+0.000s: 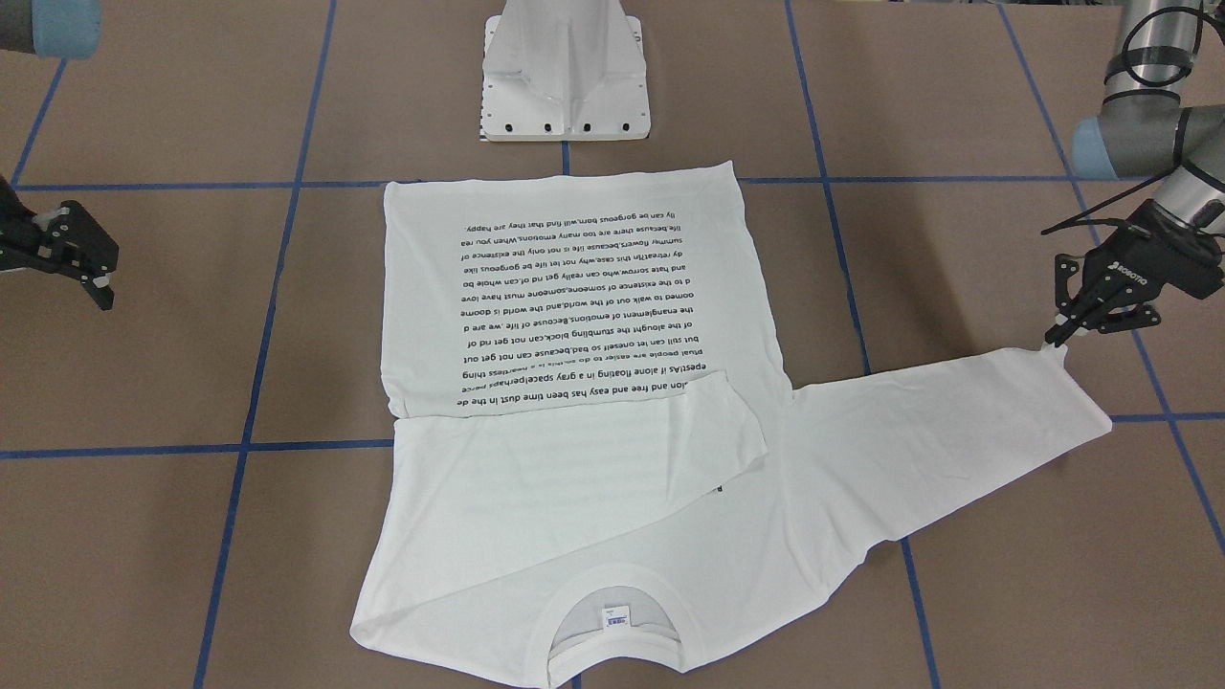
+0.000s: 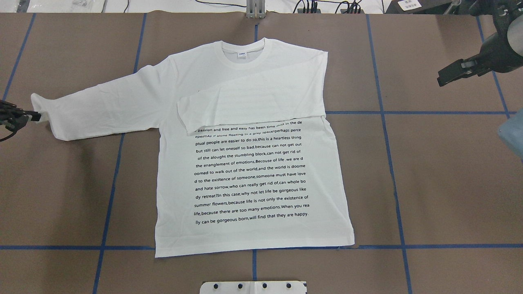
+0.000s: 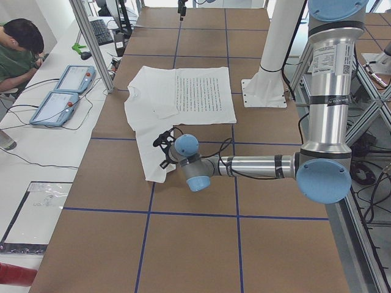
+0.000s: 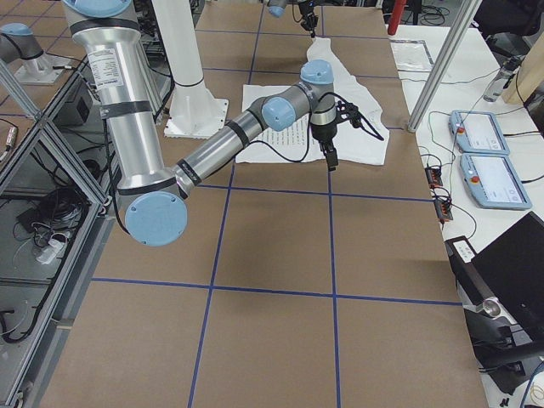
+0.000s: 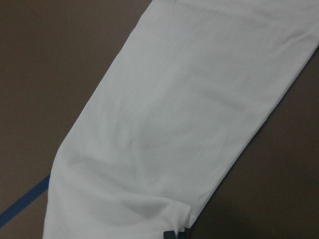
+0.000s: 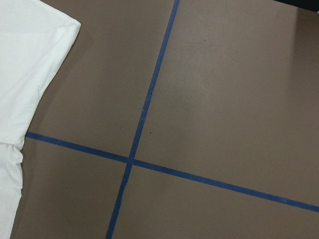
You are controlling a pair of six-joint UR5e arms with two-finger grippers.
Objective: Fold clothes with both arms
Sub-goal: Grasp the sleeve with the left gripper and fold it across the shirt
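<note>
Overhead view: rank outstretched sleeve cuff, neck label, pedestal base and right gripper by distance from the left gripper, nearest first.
1. Far left: sleeve cuff, at the left gripper fingertips.
2. Top centre: neck label.
3. Bottom centre: pedestal base.
4. Far right: right gripper.

We find the table lit brightly and evenly from above, so shadows stay soft: a thin one along the near hem of the shirt and a wider smudge beside the left sleeve. From overhead the print reads sharp. The front view is also crisp and shows the cloth a neutral white, and the pedestal glares a little. The left wrist view is dim and soft, the sleeve grey with no weave showing. The right wrist view is clear, darkening toward one corner. In the side views, uprights lean at the edges.
</note>
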